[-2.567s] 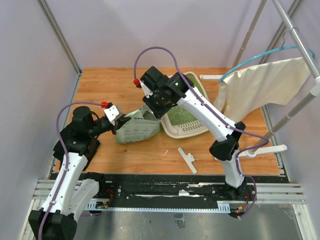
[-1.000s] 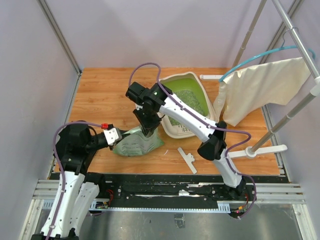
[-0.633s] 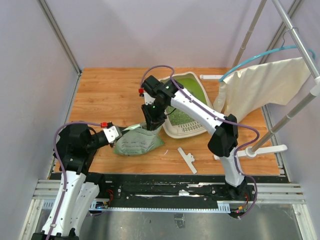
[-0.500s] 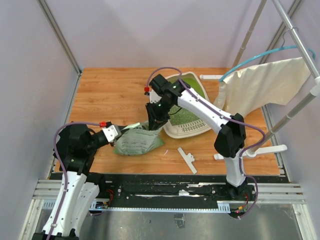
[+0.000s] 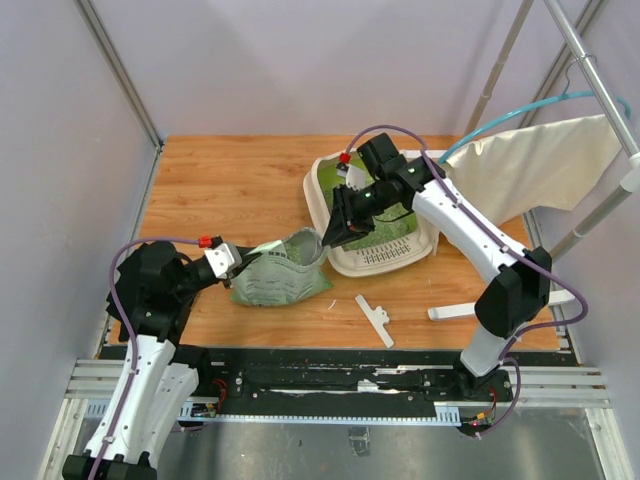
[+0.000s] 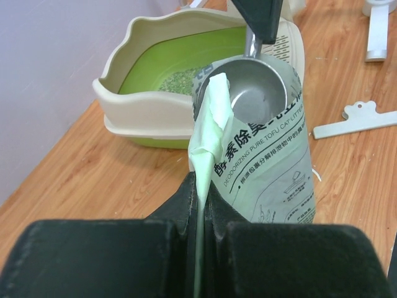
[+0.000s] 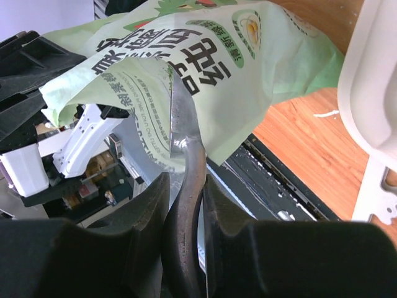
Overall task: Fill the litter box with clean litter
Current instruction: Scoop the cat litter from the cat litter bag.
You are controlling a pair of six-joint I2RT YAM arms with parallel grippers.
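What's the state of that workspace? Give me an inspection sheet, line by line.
Surface: wooden tabletop.
Job's things: litter box holds only a thin patch of litter; printed litter bag lies beside it, mouth open.
Clutter: white T-shaped plastic piece.
Grippers: left gripper shut on the bag's edge; right gripper shut on metal scoop, bowl empty at the bag's mouth.
Cables: purple cable loops along each arm.
Surroundings: cream cloth on metal rack, right.

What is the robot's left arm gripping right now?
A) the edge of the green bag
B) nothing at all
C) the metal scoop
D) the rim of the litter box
A: the left end effector is shut on the folded edge of the bag, while the scoop is held by the right end effector.
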